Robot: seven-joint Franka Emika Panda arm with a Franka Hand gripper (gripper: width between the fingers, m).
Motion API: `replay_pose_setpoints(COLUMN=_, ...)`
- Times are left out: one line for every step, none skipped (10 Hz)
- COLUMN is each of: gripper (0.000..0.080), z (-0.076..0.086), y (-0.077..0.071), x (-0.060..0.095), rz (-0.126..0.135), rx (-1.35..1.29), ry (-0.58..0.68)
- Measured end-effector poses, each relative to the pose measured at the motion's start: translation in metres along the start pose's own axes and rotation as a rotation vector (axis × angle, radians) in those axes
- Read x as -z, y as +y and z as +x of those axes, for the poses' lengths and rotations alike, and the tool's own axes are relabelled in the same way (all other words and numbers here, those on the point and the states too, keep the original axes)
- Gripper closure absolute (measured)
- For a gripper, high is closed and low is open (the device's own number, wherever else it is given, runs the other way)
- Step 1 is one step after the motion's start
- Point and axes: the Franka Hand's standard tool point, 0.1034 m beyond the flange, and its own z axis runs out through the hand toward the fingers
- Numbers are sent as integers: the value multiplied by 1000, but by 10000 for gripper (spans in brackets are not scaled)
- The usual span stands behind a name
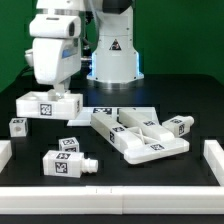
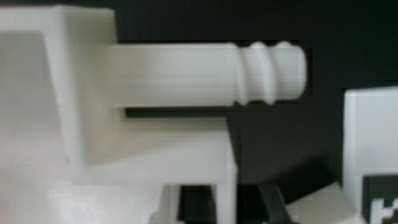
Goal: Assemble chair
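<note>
The chair lies in loose white tagged parts. My gripper (image 1: 54,92) holds a white pegged block (image 1: 48,103) at the exterior view's left, above the black table. In the wrist view this block (image 2: 71,110) fills the frame, and its ribbed peg (image 2: 249,72) sticks out sideways. My dark fingers (image 2: 199,200) stand close together with a thin white strip of the block between them, so they look shut on it. A large flat frame piece (image 1: 140,135) lies mid-table. Another pegged block (image 1: 66,162) lies near the front.
A small tagged cube (image 1: 17,125) sits at the exterior view's left. A short pegged piece (image 1: 178,125) lies right of the frame piece. The marker board (image 1: 103,111) lies behind them. White raised rims (image 1: 213,155) border the table, and the robot base (image 1: 112,50) stands behind.
</note>
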Motion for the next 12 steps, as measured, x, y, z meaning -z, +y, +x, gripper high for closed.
replay_pose_setpoints(gripper=774, z=-1, y=-1, x=-1, rz=4, rx=4, ry=0)
replay_pose_setpoints(gripper=774, z=-1, y=-2, x=-2, rz=6, rx=3, ry=0)
replay_pose_setpoints(gripper=774, z=1, y=-1, x=-2, rz=5, rx=1, ry=0)
replay_pose_setpoints(gripper=774, z=15, y=9, x=2, rz=-29, rx=41, ry=3)
replay_pose_setpoints(gripper=774, z=34, y=26, x=3, rz=-43, rx=102, ry=7)
replay_pose_setpoints(gripper=774, z=58, y=46, x=0, rz=-56, rx=136, ry=9)
replay_pose_setpoints(gripper=774, z=82, y=53, x=-3, rz=-96, rx=231, ry=15)
replay_pose_setpoints(gripper=774, z=67, y=38, x=-8, rz=-75, rx=225, ry=10)
replay_pose_setpoints(gripper=774, z=61, y=38, x=-8, rz=-64, rx=191, ry=6)
replay_pose_setpoints(gripper=774, z=65, y=40, x=-8, rz=-67, rx=199, ry=8)
replay_pose_setpoints(gripper=774, z=64, y=38, x=-9, rz=-64, rx=197, ry=7)
replay_pose_setpoints(gripper=774, z=65, y=37, x=-10, rz=-61, rx=195, ry=8)
